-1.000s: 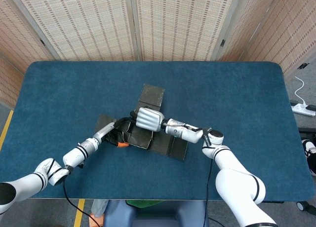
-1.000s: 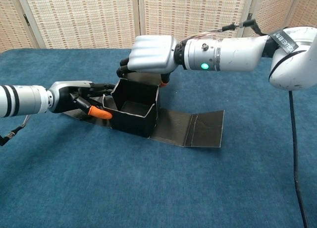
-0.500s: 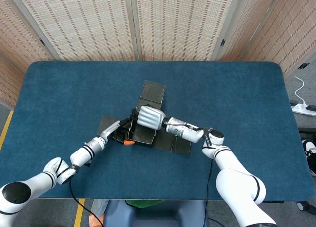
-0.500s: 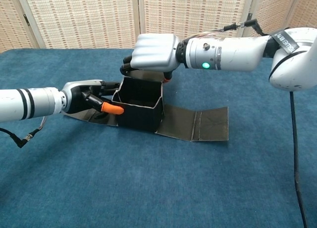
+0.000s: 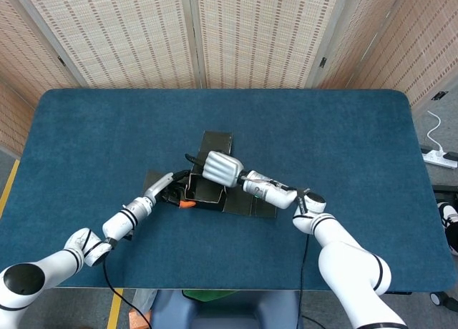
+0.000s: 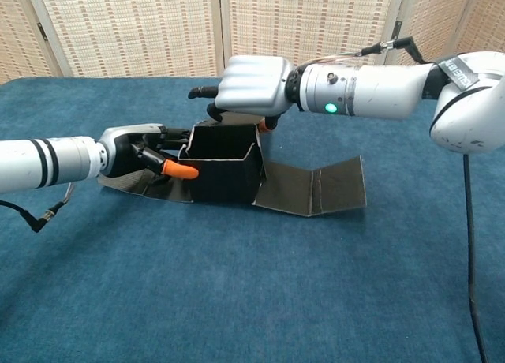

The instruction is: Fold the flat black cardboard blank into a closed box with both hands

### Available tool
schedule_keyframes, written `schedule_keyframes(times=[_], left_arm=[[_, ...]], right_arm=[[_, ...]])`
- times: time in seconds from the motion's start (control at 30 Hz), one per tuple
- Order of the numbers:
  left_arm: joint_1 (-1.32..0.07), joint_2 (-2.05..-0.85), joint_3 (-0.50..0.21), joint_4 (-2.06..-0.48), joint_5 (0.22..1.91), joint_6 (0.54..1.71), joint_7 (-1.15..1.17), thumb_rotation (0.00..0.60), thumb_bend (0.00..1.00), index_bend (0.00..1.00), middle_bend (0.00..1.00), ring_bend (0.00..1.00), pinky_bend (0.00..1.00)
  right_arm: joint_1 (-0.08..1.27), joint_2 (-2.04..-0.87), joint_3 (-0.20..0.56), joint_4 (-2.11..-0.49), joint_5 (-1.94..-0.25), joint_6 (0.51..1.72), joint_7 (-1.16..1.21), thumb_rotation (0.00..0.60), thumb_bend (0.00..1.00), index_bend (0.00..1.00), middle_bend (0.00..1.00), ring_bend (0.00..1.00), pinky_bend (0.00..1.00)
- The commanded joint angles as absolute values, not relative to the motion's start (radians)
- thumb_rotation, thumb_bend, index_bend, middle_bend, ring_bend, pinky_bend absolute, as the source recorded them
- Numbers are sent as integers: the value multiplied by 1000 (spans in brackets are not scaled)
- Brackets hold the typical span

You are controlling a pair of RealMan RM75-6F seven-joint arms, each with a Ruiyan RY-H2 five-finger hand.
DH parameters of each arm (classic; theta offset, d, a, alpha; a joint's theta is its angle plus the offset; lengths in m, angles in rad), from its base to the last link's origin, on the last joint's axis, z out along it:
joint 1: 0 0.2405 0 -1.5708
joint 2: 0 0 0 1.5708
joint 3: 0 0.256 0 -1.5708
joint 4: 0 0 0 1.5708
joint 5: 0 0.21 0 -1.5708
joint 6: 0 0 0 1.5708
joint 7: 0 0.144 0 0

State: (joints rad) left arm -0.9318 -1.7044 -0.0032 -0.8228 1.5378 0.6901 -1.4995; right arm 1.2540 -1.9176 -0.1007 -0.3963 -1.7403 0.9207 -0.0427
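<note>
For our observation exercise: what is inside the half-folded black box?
In the chest view the half-folded black box shows only its own dark inner walls; nothing lies in the visible part. The near wall hides the floor, and the right robot hand is behind the rear edge.

Seen from above, a partly folded black cardboard blank [image 5: 215, 173] lay near the middle of a blue-covered table [image 5: 343, 150], one panel reaching toward the far edge and another stretched flat toward the right. The robot's right hand [image 5: 222, 169], its white back uppermost, rested over the raised middle section. The left hand [image 5: 172, 189] met the blank's left side, an orange fingertip [image 5: 187, 204] showing against the dark card. How either hand's fingers lay on the card could not be made out. Woven screens [image 5: 215, 32] stood behind the table.
</note>
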Motion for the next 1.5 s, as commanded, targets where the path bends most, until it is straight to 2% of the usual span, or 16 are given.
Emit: schedule_keyframes(times=[0.03, 0.23, 0.47, 0.53, 0.73, 0.9, 1.17, 1.27, 1.5], left_arm=[[-926, -1683, -7, -848, 1527, 691, -1478, 600, 233, 288, 276, 578, 797], [-916, -1644, -14, -895, 1514, 698, -1450, 600, 232, 290, 276, 577, 797], [-902, -1598, -14, -952, 1501, 690, -1442, 600, 235, 299, 281, 578, 798], [-898, -1583, -16, -968, 1495, 688, -1456, 600, 235, 299, 281, 578, 797], [-880, -1497, -27, -1048, 1497, 703, -1597, 600, 237, 302, 282, 578, 800], [-876, -1406, -27, -1126, 1530, 729, -1816, 600, 236, 309, 287, 577, 813], [-887, -1322, 0, -1182, 1593, 778, -2123, 600, 237, 329, 310, 578, 822], [-889, -1311, 2, -1191, 1595, 782, -2166, 600, 238, 330, 311, 578, 827], [-896, -1243, -9, -1272, 1574, 783, -2379, 600, 239, 333, 315, 578, 836]], right_arm=[[1243, -1874, -74, -482, -1714, 917, -89, 600, 265, 0, 0, 655, 1000], [1213, -1788, -36, -640, -1677, 937, -156, 600, 258, 0, 0, 645, 1000], [1160, -1672, -3, -836, -1631, 952, -225, 600, 125, 0, 0, 644, 1000], [1138, -1638, 6, -895, -1624, 982, -212, 600, 117, 0, 0, 644, 1000], [1040, -1491, 42, -1118, -1590, 1114, -123, 600, 115, 0, 1, 652, 1000], [938, -1403, 75, -1244, -1534, 1211, -37, 600, 116, 0, 23, 668, 1000], [801, -1377, 77, -1296, -1523, 1340, 88, 600, 117, 0, 61, 683, 1000], [784, -1381, 77, -1294, -1526, 1356, 104, 600, 117, 0, 68, 685, 1000], [735, -1444, 123, -1283, -1514, 1421, 270, 600, 117, 0, 95, 695, 1000]])
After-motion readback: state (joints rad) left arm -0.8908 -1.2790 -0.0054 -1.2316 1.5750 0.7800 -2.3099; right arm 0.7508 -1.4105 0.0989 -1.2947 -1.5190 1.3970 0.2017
